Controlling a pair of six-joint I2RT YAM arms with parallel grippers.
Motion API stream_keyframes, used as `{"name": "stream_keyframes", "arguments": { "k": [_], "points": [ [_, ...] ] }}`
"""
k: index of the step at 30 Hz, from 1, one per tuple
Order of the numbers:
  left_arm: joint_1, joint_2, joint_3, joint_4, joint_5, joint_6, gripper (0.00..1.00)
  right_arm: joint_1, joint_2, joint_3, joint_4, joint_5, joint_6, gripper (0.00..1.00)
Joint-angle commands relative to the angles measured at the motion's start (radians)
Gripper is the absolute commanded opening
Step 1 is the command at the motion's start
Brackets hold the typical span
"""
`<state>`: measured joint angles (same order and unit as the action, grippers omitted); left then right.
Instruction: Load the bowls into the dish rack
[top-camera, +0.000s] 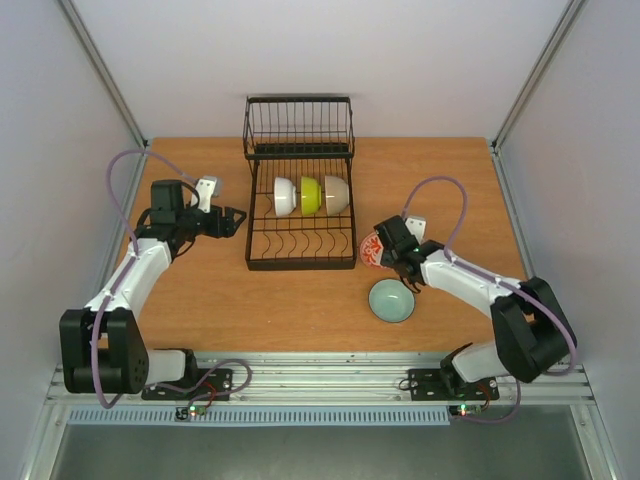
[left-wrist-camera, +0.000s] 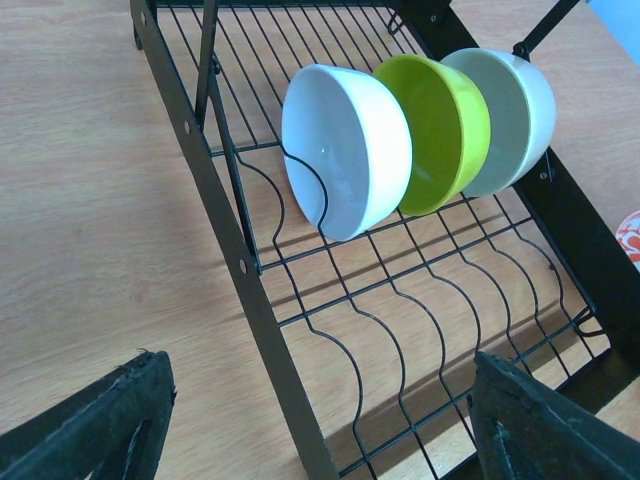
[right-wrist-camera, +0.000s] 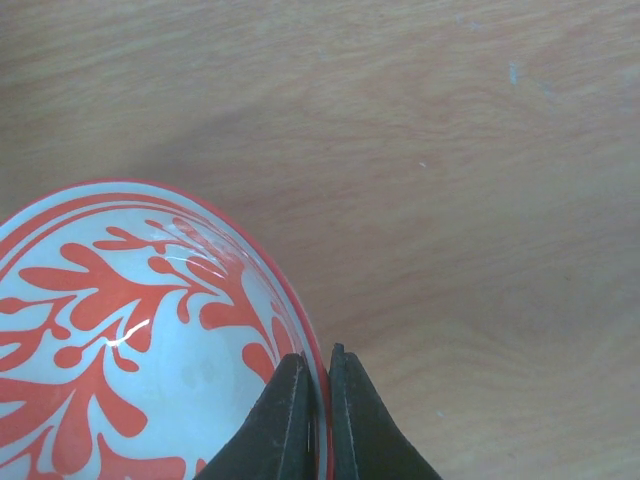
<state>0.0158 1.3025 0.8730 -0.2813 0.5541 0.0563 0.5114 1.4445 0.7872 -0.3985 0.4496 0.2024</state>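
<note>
Three bowls stand on edge in the black wire dish rack (top-camera: 300, 262): a white one (top-camera: 285, 196) (left-wrist-camera: 345, 150), a yellow-green one (top-camera: 311, 195) (left-wrist-camera: 440, 130) and a cream one (top-camera: 337, 194) (left-wrist-camera: 510, 120). My right gripper (top-camera: 385, 256) (right-wrist-camera: 318, 375) is shut on the rim of the white bowl with red pattern (top-camera: 372, 250) (right-wrist-camera: 130, 340), just right of the rack. A pale teal bowl (top-camera: 391, 300) sits upright on the table in front of it. My left gripper (top-camera: 236, 220) (left-wrist-camera: 320, 420) is open and holds nothing, beside the rack's left edge.
The rack's taller wire basket section (top-camera: 298, 125) is at the far end. The wooden table (top-camera: 200, 300) is enclosed by white walls. Cables loop from both arms.
</note>
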Motion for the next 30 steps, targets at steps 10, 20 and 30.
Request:
{"name": "stream_keyframes", "arguments": {
  "k": [10, 20, 30],
  "points": [
    [-0.011, 0.004, 0.046, -0.016, 0.032, 0.014, 0.81, 0.110, -0.246, 0.083, -0.045, 0.051, -0.118, 0.01],
    [-0.061, -0.013, 0.049, -0.053, 0.077, 0.048, 0.82, 0.282, 0.083, 0.348, 0.069, 0.010, -0.161, 0.01],
    [-0.078, -0.018, 0.049, -0.062, 0.074, 0.064, 0.82, 0.341, 0.295, 0.562, 0.107, -0.075, -0.180, 0.01]
  ]
}}
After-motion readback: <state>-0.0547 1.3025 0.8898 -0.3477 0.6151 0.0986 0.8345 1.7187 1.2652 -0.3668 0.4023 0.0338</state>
